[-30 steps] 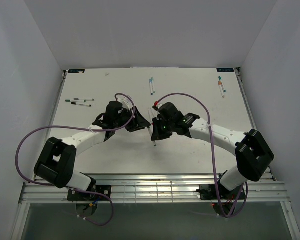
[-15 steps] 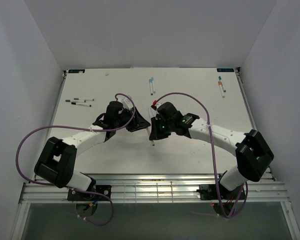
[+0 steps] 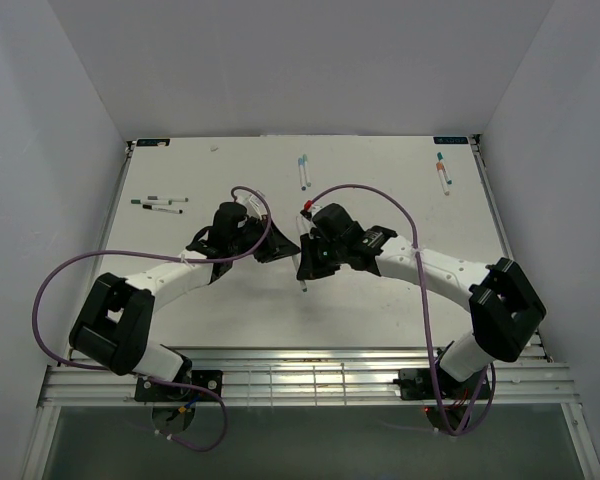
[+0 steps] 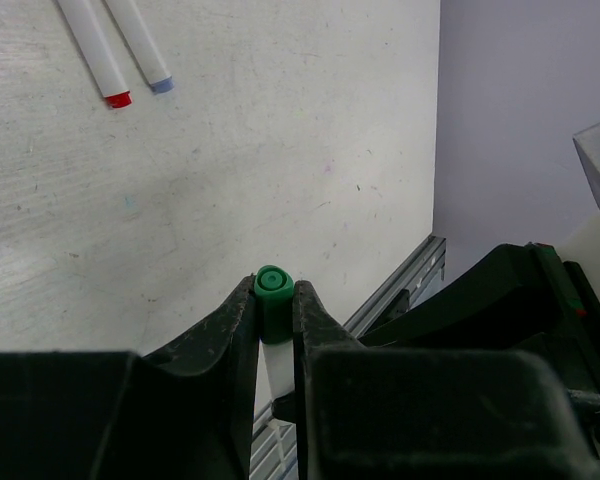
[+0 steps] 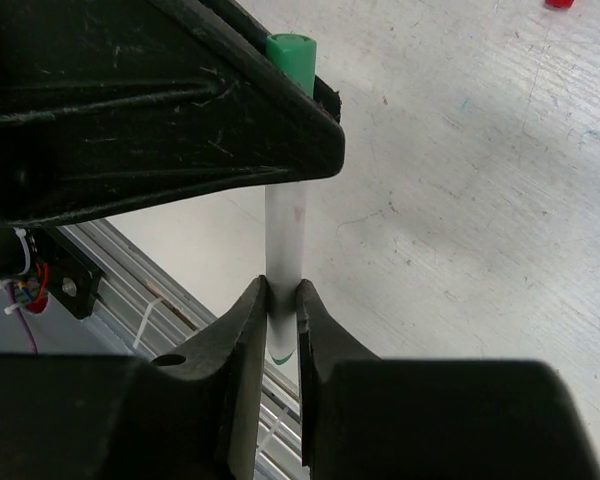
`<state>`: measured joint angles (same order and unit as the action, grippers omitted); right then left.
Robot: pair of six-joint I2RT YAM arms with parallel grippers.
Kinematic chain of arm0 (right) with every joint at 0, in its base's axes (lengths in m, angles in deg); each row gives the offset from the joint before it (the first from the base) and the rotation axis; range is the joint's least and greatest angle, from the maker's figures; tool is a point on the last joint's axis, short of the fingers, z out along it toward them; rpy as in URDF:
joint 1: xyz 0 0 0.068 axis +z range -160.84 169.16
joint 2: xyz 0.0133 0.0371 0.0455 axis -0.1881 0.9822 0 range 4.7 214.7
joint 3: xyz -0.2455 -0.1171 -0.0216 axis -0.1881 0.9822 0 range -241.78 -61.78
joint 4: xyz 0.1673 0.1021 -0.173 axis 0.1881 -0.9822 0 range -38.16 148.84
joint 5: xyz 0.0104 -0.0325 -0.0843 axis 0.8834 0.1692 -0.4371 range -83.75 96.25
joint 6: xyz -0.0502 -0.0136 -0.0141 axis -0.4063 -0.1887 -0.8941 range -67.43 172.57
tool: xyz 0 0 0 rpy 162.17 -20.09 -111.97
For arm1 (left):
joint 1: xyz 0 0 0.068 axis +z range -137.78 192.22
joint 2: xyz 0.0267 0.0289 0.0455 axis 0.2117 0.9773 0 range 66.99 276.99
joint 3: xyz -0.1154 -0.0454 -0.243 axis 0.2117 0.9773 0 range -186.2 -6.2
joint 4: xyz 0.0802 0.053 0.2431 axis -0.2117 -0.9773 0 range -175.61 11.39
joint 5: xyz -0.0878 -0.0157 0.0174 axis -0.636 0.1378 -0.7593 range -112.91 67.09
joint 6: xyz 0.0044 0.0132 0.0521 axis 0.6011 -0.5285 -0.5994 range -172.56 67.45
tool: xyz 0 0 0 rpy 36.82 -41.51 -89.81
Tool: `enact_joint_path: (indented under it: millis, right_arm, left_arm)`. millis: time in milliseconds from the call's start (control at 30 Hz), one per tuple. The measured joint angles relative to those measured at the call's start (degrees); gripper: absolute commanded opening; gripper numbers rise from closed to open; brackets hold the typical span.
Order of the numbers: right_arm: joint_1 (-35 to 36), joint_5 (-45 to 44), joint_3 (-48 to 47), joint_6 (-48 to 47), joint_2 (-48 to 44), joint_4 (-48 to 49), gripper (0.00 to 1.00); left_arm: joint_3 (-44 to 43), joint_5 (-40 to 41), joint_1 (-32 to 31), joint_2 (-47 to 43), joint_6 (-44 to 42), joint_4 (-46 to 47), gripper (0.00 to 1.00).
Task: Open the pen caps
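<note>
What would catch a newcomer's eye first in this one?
The two grippers sit nose to nose over the middle of the table, sharing one pen. The left gripper is closed on its green cap, the right gripper on its white barrel. Next come the spare pens lying toward the far side: left, middle and right.

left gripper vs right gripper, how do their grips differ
The left gripper is shut on the green cap; the right gripper is shut on the white pen barrel. The left gripper sits at the barrel's very end, the right gripper farther down it. Both are clamped shut.
</note>
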<state>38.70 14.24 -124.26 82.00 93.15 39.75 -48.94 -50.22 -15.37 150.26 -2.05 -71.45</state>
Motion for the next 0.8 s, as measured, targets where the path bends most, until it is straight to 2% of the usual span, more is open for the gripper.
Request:
enact_joint_path:
  millis: [100,233,400,433,467,500,800]
  right_arm:
    - [0.0,0.0,-0.3,-0.1,0.5,0.0,0.23]
    - [0.1,0.1,-1.5,-0.3,2.2,0.0,0.34]
    - [0.1,-0.1,-2.1,-0.7,3.6,1.2,0.27]
    - [0.1,-0.1,-2.4,-0.7,4.0,1.2,0.24]
    - [0.1,-0.1,-2.8,-0.9,4.4,1.2,0.12]
    - [0.1,-0.3,-3.2,-1.1,4.9,1.1,0.08]
    - [0.7,-1.3,-3.6,-0.7,6.1,1.6,0.08]
  left_arm:
    - [0.0,-0.1,0.0,0.2,0.0,0.0,0.00]
    - [0.0,0.1,0.1,0.3,0.0,-0.2,0.00]
    - [0.0,0.1,0.0,0.3,0.0,-0.7,0.00]
    - [0.0,0.1,0.0,0.3,0.0,-0.7,0.00]
    - [0.0,0.1,0.0,0.3,0.0,-0.7,0.00]
    - [0.0,0.2,0.0,0.3,0.0,-0.7,0.00]
    - [-1.4,2.0,1.0,0.6,-0.4,-4.3,0.00]
